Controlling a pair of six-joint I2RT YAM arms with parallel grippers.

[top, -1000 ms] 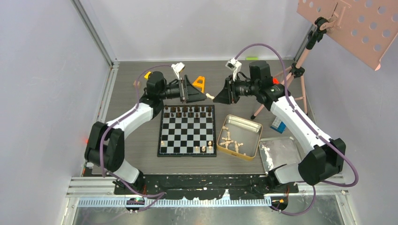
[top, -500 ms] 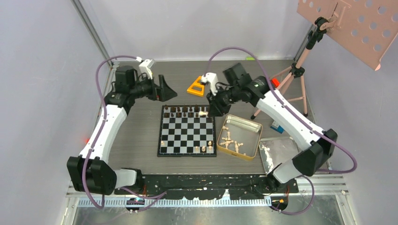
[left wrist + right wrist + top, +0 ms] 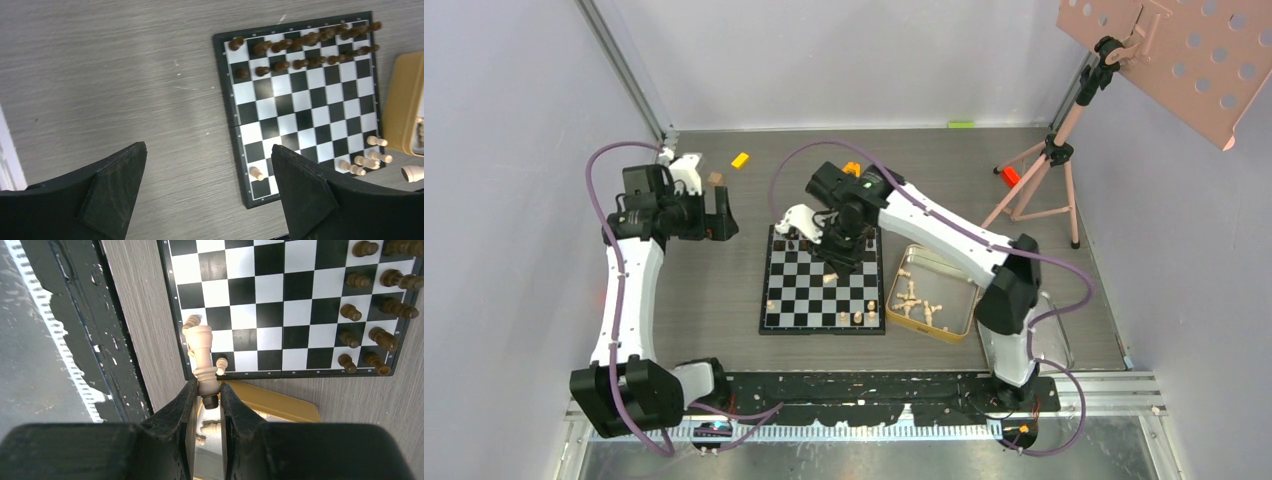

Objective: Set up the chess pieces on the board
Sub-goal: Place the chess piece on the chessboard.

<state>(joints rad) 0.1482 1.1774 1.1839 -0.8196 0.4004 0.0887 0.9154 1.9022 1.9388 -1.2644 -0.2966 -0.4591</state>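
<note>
One pale piece [image 3: 202,352] is now hovering over the board [image 3: 809,300], clamped in the right claw [image 3: 206,390]. Meanwhile the left claw [image 3: 208,150] is backing away, jaws apart, so placement is nearing.

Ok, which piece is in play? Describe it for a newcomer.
Find the checkered board in the centre; the right gripper hangs over it. Clamped by its head in that gripper is a tall pale piece with a flared base. It is the only piece held; other pale ones stand on the board or lie in the gold tin.
</note>
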